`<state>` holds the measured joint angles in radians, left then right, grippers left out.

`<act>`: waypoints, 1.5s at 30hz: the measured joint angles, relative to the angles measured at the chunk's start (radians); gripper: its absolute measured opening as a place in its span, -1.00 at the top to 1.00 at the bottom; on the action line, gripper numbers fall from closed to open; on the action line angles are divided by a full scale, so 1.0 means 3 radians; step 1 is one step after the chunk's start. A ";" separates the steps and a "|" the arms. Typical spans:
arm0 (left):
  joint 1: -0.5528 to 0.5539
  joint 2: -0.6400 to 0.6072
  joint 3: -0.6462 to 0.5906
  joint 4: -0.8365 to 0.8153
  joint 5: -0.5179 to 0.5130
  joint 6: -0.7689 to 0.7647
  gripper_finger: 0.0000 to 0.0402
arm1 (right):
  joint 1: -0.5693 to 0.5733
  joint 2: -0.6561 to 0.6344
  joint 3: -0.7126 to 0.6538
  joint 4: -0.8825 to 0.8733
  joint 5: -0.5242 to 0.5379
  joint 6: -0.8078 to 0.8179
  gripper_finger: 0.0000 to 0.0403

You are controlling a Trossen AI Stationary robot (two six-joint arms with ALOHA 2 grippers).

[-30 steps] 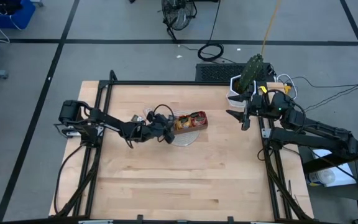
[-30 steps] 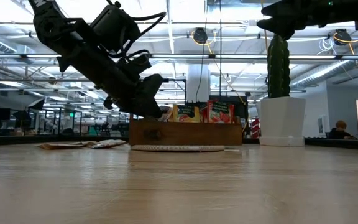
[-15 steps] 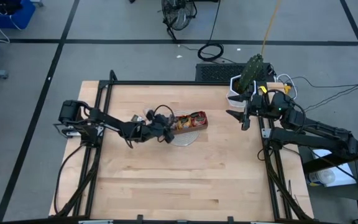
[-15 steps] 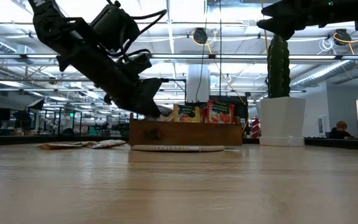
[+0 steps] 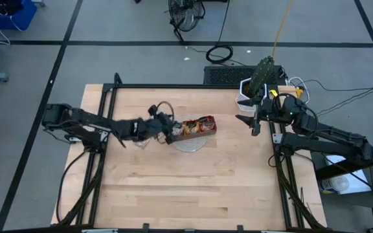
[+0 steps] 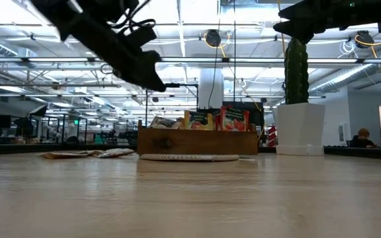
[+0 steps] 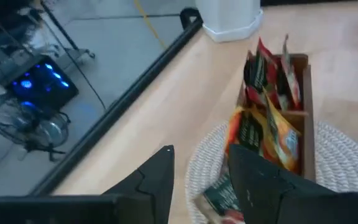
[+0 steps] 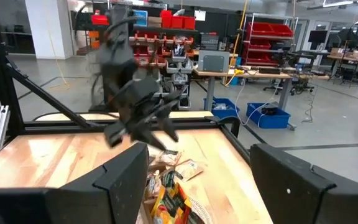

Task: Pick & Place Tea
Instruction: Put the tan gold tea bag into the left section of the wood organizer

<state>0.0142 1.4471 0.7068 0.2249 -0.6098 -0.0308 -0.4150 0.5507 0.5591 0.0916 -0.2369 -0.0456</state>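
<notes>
Tea sachets [image 7: 267, 134] stand upright in the wooden tray [image 5: 196, 126], just beyond and below the left pincer [image 5: 167, 131], which hangs above the tray's near end with fingers spread and nothing between them. More sachets [image 6: 88, 154] lie flat on the table [image 5: 193, 181] behind that pincer, near its arm. They look light, thin, floppy and probably slick, so a pinch across a free edge seems best. The right pincer [image 5: 254, 121] waits well apart beside the plant pot [image 5: 245, 97], fingers spread wide.
</notes>
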 joint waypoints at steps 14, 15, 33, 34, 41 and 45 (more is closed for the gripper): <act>0.1339 0.0637 0.1723 -0.3185 0.2722 0.0612 0.23 | 0.0013 0.0043 -0.0003 -0.0090 -0.0005 -0.0025 -0.29; 0.1346 0.0777 0.1787 -0.3231 0.2759 0.0685 0.23 | 0.0016 0.0055 -0.0003 -0.0075 -0.0005 -0.0025 -0.29; 0.1327 0.1235 0.2046 -0.3402 0.2904 0.1266 0.23 | 0.0016 0.0066 -0.0003 -0.0123 -0.0003 -0.0094 -0.29; 0.1324 0.1206 0.2045 -0.3439 0.2904 0.1299 0.23 | 0.0016 0.0066 -0.0003 -0.0124 -0.0003 -0.0101 -0.29; 0.1321 0.1079 0.2046 -0.3436 0.3117 0.1356 0.23 | 0.0016 0.0066 -0.0003 -0.0125 -0.0003 -0.0094 -0.29; 0.1311 0.1142 0.2046 -0.3383 0.3110 0.1306 0.23 | 0.0016 0.0066 -0.0003 -0.0125 -0.0003 -0.0090 -0.29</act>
<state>0.4074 1.7898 1.3205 -0.7901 0.3231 0.3611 -0.4103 0.5705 0.5583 0.0540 -0.2377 -0.0727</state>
